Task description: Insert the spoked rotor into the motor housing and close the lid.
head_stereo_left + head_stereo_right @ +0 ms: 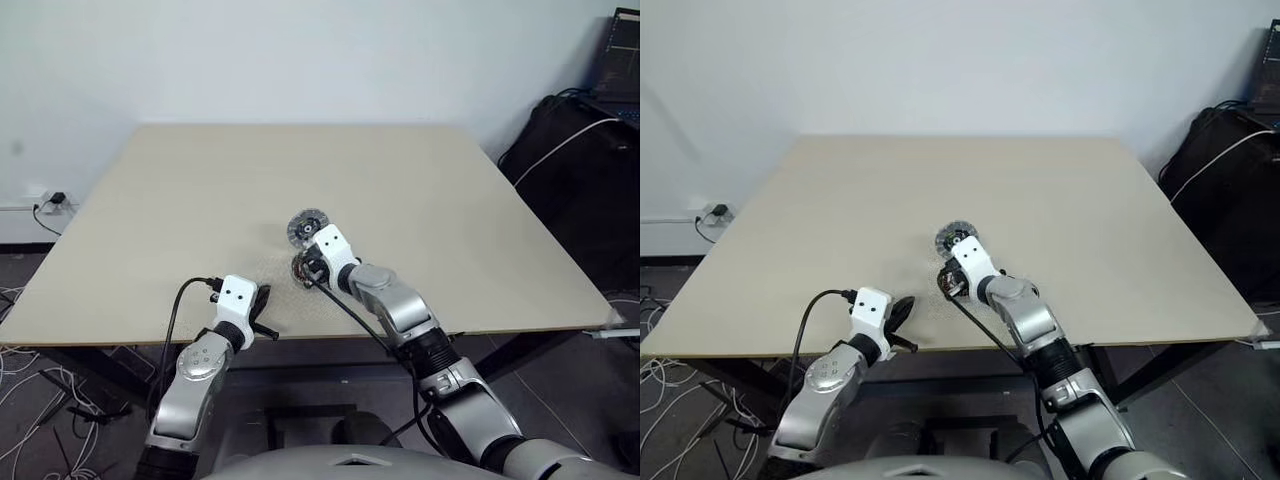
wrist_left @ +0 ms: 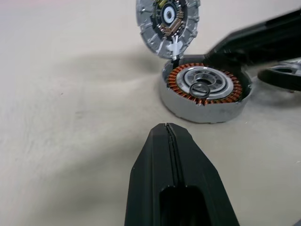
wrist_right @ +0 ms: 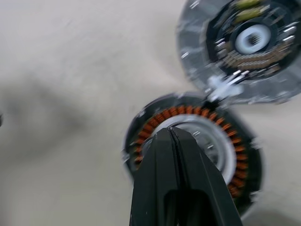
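The motor housing [image 2: 221, 80] lies on the table, its copper windings up, with a tiny plain ring [image 2: 200, 89] resting on its silvery centre. The lid [image 1: 306, 226] lies just beyond it, ribbed face up and touching its rim. My right gripper [image 3: 170, 129] is shut with nothing between its fingers, tips above the housing. My left gripper [image 2: 167, 126] is shut and empty, a short way back from the housing near the table's front edge [image 1: 265, 293]. A dark thin rim [image 2: 282, 77] beside the housing, under the right fingers, may be the spoked rotor; most of it is cut off.
The beige table [image 1: 150, 200] stretches wide around the parts. A black bag [image 1: 580, 170] with a white cable stands off the table's right side. Cables and a wall socket [image 1: 50, 203] lie to the left below table level.
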Action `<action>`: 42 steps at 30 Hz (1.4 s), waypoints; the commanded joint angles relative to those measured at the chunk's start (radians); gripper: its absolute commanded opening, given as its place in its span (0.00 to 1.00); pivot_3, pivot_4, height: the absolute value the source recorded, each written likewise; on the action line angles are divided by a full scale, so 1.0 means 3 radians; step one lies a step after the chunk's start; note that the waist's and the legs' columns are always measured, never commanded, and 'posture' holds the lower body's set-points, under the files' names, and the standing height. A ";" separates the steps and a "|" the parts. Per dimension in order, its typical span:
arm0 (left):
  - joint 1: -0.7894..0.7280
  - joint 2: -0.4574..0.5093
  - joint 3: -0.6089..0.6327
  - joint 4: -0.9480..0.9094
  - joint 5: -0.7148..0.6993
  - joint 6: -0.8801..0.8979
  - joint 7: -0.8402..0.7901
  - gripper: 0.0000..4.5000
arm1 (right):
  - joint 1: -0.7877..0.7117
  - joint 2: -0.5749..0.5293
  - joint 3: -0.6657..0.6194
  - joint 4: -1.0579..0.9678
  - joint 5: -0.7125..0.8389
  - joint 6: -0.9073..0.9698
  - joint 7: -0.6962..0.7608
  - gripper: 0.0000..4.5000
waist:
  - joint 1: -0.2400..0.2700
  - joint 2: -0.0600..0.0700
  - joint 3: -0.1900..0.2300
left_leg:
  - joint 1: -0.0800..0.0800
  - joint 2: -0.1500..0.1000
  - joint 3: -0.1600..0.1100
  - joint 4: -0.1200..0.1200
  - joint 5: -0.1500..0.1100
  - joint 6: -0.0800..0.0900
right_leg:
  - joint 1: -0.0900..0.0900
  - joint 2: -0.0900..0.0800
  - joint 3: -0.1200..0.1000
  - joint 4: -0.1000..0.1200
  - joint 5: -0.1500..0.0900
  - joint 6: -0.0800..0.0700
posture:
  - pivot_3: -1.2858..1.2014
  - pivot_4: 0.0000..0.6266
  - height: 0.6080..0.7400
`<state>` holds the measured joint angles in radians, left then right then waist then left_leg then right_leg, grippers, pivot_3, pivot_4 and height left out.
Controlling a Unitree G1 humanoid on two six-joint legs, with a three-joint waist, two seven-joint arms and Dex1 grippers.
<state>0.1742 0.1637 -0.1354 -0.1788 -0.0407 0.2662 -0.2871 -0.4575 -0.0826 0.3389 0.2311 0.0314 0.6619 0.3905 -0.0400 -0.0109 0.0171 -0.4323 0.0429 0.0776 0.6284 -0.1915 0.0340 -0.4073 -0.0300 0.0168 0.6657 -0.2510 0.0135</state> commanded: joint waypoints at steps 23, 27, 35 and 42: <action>0.0009 0.0028 -0.0001 -0.0167 -0.0022 -0.0176 -0.0084 0.00 | -0.0318 0.0105 0.0023 0.0390 -0.0189 -0.0014 0.0100 0.01 | -0.0008 0.0001 0.0000 | -0.0002 0.0000 0.0004 0.0000 0.0000 0.0000 | -0.0003 0.0001 0.0000 0.0000 0.0000 0.0000 | 0.52 0.00 1.00; -0.0005 0.0026 0.0002 -0.0151 -0.0014 -0.0162 -0.0073 0.00 | -0.0318 0.0088 0.0016 0.0420 -0.0249 -0.0020 0.0072 0.01 | -0.0009 0.0001 0.0000 | -0.0002 0.0000 0.0004 0.0000 0.0000 0.0000 | -0.0003 0.0001 0.0000 0.0000 0.0000 0.0000 | 0.52 0.00 1.00; -0.0043 0.0043 0.0011 -0.0130 0.0016 -0.0128 -0.0054 0.00 | -0.0309 0.0042 0.0015 0.0465 -0.0376 -0.0069 0.0005 0.01 | -0.0010 0.0001 0.0000 | -0.0001 0.0000 0.0004 0.0000 0.0000 0.0000 | -0.0003 0.0001 0.0000 0.0000 0.0000 0.0001 | 0.52 0.00 1.00; -0.0062 0.0050 0.0012 -0.0117 0.0024 -0.0117 -0.0051 0.00 | -0.0307 0.0043 -0.0002 0.0500 -0.0407 -0.0120 -0.0025 0.01 | -0.0014 0.0001 0.0000 | -0.0001 0.0000 0.0004 0.0000 0.0000 0.0000 | -0.0003 0.0001 0.0000 0.0000 0.0000 0.0000 | 0.52 0.00 1.00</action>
<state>0.1750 0.1711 -0.1288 -0.1790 -0.0404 0.2359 -0.3053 -0.5287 -0.0684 0.3460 0.3816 -0.0793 0.6387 0.3890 -0.0441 -0.0106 0.0171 -0.4327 0.0430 0.0787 0.6284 -0.1916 0.0340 -0.4081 -0.0298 0.0169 0.6658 -0.2509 0.0136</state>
